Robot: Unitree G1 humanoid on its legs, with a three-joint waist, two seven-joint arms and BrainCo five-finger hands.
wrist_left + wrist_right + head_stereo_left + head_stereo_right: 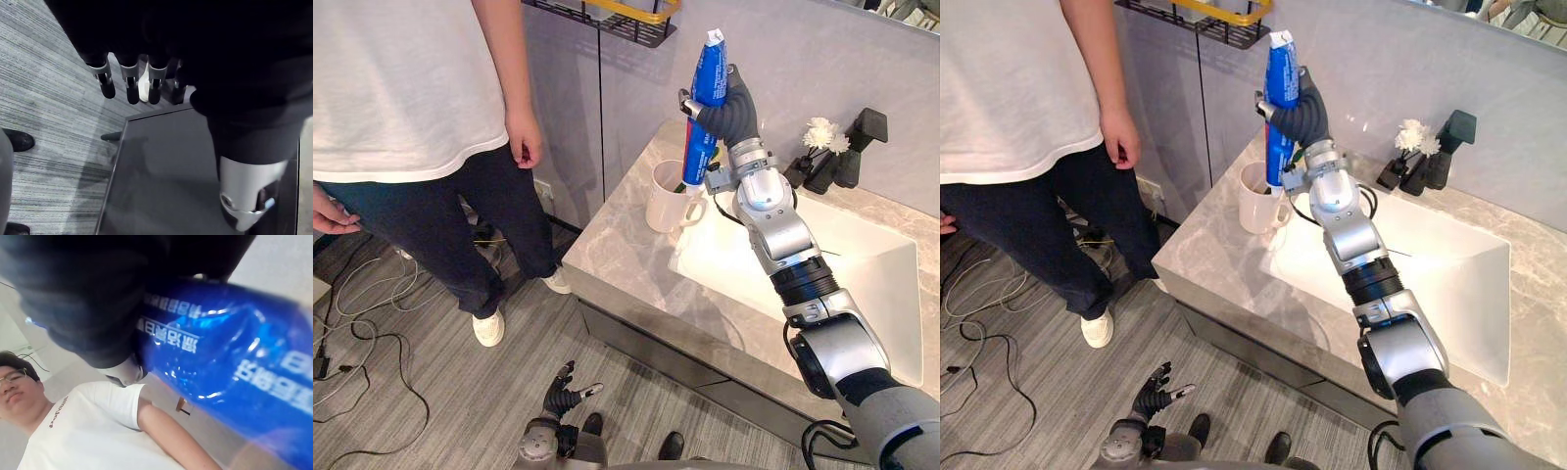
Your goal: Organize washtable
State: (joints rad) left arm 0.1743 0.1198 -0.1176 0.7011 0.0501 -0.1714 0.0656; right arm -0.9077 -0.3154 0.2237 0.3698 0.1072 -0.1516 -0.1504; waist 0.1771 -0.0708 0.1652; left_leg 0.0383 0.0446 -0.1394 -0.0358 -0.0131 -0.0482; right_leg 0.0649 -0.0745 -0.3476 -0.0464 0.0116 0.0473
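Head views: right hand [732, 106] raised over the counter's [617, 257] left end, fingers curled round a blue tube [709, 70]. Tube upright, crimped end up. Its lower end meets the mouth of a white mug [668, 204]; inside or just above, cannot tell. Mug stands on the counter just beside the sink [871, 269]. Person [401, 88] stands left of the counter. Left hand [565, 396] low over the floor [431, 392], fingers relaxed, spread.

Left wrist view: fingers [131, 87] straight, holding nothing.

Right wrist view: tube clamped against the hand's dark cover; person beyond it.
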